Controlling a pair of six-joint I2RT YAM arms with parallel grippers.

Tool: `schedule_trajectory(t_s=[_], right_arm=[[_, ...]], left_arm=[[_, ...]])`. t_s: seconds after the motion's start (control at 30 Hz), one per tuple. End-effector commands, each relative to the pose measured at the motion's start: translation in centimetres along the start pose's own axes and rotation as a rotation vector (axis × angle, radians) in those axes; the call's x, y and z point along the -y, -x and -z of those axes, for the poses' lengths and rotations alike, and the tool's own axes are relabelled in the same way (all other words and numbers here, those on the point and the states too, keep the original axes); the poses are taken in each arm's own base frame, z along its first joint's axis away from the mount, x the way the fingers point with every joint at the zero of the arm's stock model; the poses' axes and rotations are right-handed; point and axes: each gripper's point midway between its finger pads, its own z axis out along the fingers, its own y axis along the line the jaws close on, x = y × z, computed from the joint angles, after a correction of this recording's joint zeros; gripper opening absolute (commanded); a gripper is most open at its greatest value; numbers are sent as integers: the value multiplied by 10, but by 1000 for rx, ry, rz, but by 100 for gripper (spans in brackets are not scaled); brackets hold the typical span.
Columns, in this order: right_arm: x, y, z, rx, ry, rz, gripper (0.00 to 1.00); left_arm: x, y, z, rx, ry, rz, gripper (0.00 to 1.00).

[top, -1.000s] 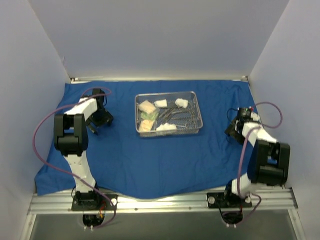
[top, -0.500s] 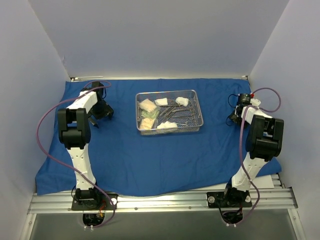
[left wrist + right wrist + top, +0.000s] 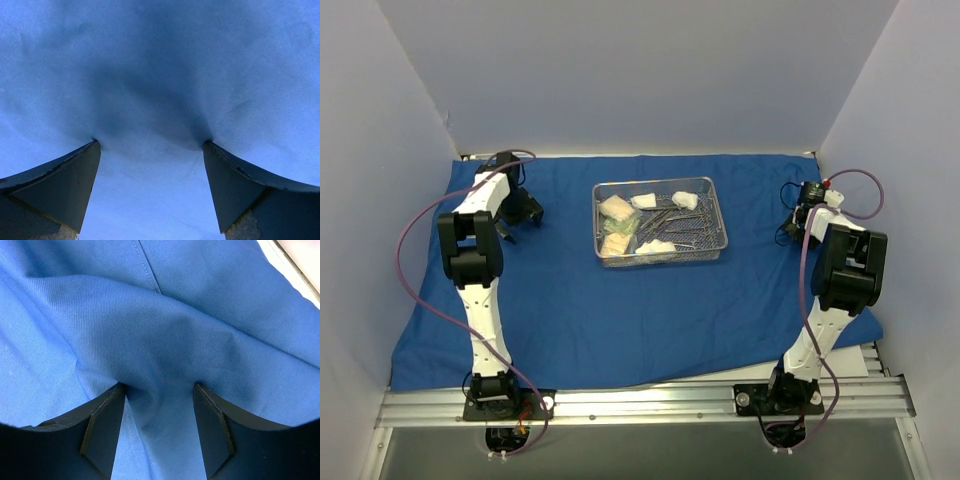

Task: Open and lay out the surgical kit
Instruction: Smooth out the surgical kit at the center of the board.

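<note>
The blue cloth (image 3: 620, 320) lies spread over the table, with the wire-mesh tray (image 3: 665, 261) on it at the middle back. White gauze pads (image 3: 657, 247), small packets (image 3: 614, 210) and steel instruments (image 3: 678, 228) lie in the tray. My left gripper (image 3: 516, 214) is at the far left. In its wrist view it (image 3: 150, 142) stands wide open, both tips pressed on creased cloth (image 3: 160, 60). At the far right edge, my right gripper (image 3: 797, 222) stands half closed (image 3: 159, 385), jaws apart. A raised ridge of cloth (image 3: 165, 355) is bunched between its tips.
White walls close in the left, back and right sides. An aluminium rail (image 3: 640, 405) with both arm bases runs along the near edge. A white surface (image 3: 302, 262) shows beyond the cloth's hem in the right wrist view.
Both grippers have slid toward the back of the table along the cloth. The right jaws have narrowed around a fold. The tray has shifted slightly back.
</note>
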Motion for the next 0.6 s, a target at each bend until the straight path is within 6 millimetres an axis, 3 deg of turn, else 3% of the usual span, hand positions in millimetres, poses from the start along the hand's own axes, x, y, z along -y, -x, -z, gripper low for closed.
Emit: schedule_trajectory(t_s=[0.0, 0.17, 0.4, 0.57], right_arm=[[24, -28, -10, -96, -61, 48, 52], [19, -22, -13, -114, -25, 54, 52], [19, -35, -33, -159, -24, 90, 52], [13, -25, -36, -133, -5, 96, 51]], left_arm=[[3, 16, -35, 45, -8, -10, 94], [20, 23, -41, 13, -40, -38, 94], [26, 22, -51, -23, -53, -43, 94], [27, 29, -50, -24, -46, -44, 94]])
